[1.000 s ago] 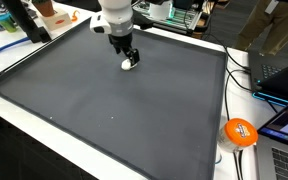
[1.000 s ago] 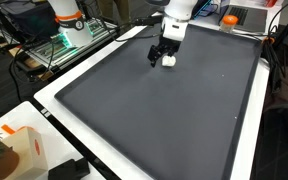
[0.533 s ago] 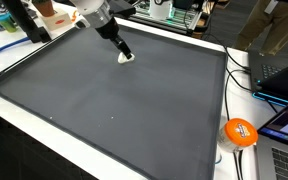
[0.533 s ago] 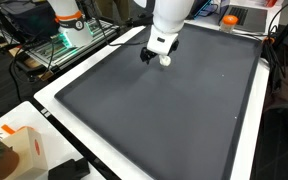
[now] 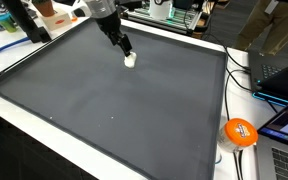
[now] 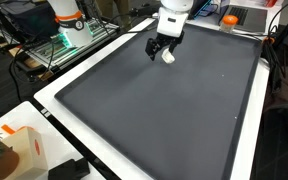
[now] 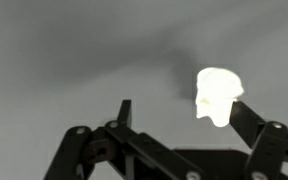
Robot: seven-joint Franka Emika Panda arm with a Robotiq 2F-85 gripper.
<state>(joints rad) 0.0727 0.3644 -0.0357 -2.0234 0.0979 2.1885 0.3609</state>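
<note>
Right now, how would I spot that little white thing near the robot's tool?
Find the big dark grey mat that fills most of the scene, then the robot's open tool reaching down over it. The small white lump is up above the mat right at the tool's tip, the only bright object against that dark surface.

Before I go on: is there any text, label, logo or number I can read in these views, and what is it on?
No text can be read in any view.
Pale marks on the orange round thing: too blurred to read.
Orange mark on the white box: too small to read.
No marking shows on the small white object beside the gripper.
</note>
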